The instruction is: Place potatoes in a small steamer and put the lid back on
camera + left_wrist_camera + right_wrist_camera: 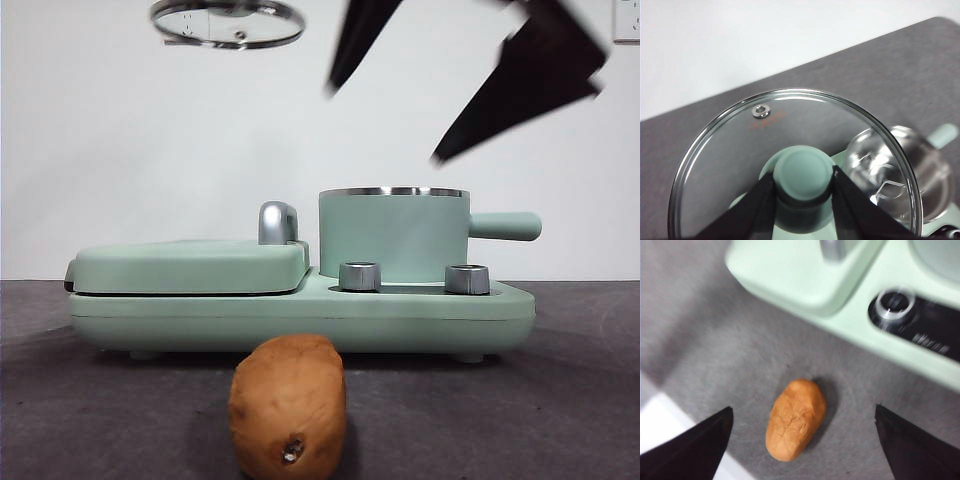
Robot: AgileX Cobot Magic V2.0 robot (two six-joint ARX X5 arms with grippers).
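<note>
Early stage: lid (pixel 228 22) is off the small steamer (pixel 393 235) and held high up at the upper left of the front view, well clear of the pot; left gripper (pixel 803 186) has its jaws clamped on the lid's mint-green knob (pixel 803 174), one jaw each side. Pot is open, steel rim showing, and it stands on the right part of the green cooker base (pixel 300 315), straight handle pointing right; inside not visible from the front, left wrist view shows its shiny steel interior through the glass, looks empty as far as I can tell. Potato (pixel 289 405) not loaded yet, it lies on the dark table (pixel 560 400) near the camera, in front of the base, apart from it. Right gripper (pixel 800 440) is up in the air above the potato, jaws spread wide, potato between them in its wrist view but not touched; blurred. Left to do: grasp potato, drop in pot, put lid back. Potato look: oblong, brown-tan rough skin, fine cracks, small dark spot on the near end. Lid: clear glass, steel rim, small vent hole.
</note>
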